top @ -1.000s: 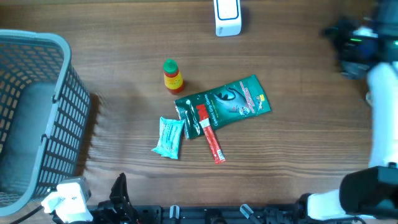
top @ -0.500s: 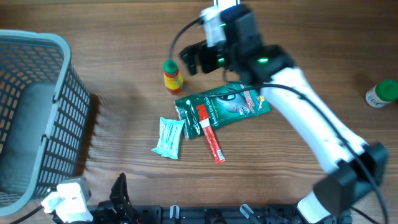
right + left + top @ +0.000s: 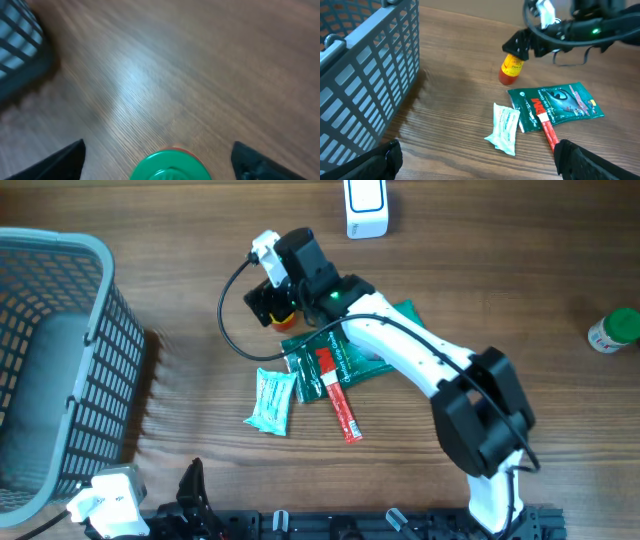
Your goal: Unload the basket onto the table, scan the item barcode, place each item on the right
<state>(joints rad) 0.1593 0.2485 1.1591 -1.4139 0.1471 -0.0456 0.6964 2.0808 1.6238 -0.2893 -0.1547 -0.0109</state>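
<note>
Right arm (image 3: 420, 360): now stretched further toward the basket side than half a second ago, its wrist shifted from beside the scanner to over the small bottle; a second ago it sat at the far right edge. Pose: base at the near edge, black elbow joint raised, white forearm running diagonally across the green pouch (image 3: 392, 320), black cable looped out beside the wrist. Right gripper (image 3: 266, 300): lowered onto the small bottle (image 3: 511, 70), fingers (image 3: 62, 160) spread to either side of the green cap (image 3: 170, 167), a gap showing on each side, nothing pinched. Small bottle: upright on the table (image 3: 500, 260), yellow and red label, just beyond the pouch's corner, well apart from the white scanner (image 3: 365, 208) at the far edge. Left gripper (image 3: 477, 150): unmoved at the near edge beside the grey basket (image 3: 60, 250), fingers wide apart, holding nothing. Red stick pack (image 3: 338, 395): lying across the pouch's near end. Teal packet (image 3: 270, 400): flat, just beside the pouch. Second green-capped bottle (image 3: 612, 330): at the far right, well apart from the rest.
</note>
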